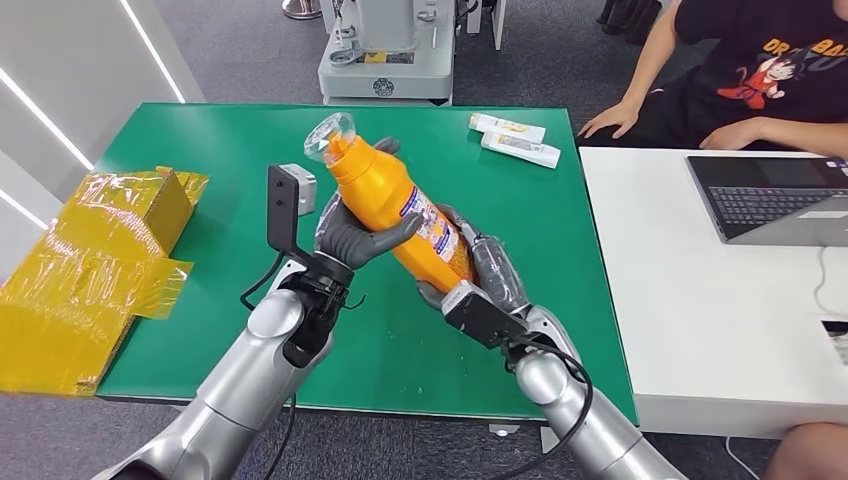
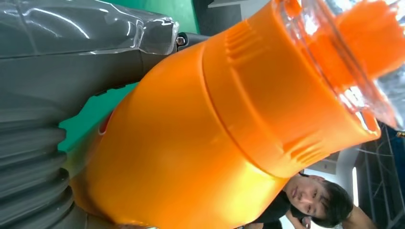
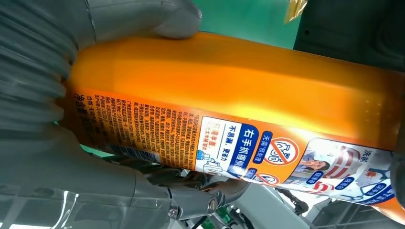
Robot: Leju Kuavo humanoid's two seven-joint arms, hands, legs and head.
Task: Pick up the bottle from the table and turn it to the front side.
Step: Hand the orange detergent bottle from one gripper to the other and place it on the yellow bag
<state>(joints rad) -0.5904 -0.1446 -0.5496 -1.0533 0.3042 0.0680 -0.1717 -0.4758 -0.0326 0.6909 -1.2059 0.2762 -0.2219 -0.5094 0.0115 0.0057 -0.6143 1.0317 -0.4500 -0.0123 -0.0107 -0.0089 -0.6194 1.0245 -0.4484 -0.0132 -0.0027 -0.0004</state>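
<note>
The right hand holds the orange plastic bottle with a clear cap above the green table, tilted, cap end away from the robot. The left hand is open beside the bottle's upper part; the right hand cups the base end. The printed label faces the right wrist camera. 2 white tubes lie near the table's far edge. Yellow packaging sits at the table's left.
</note>
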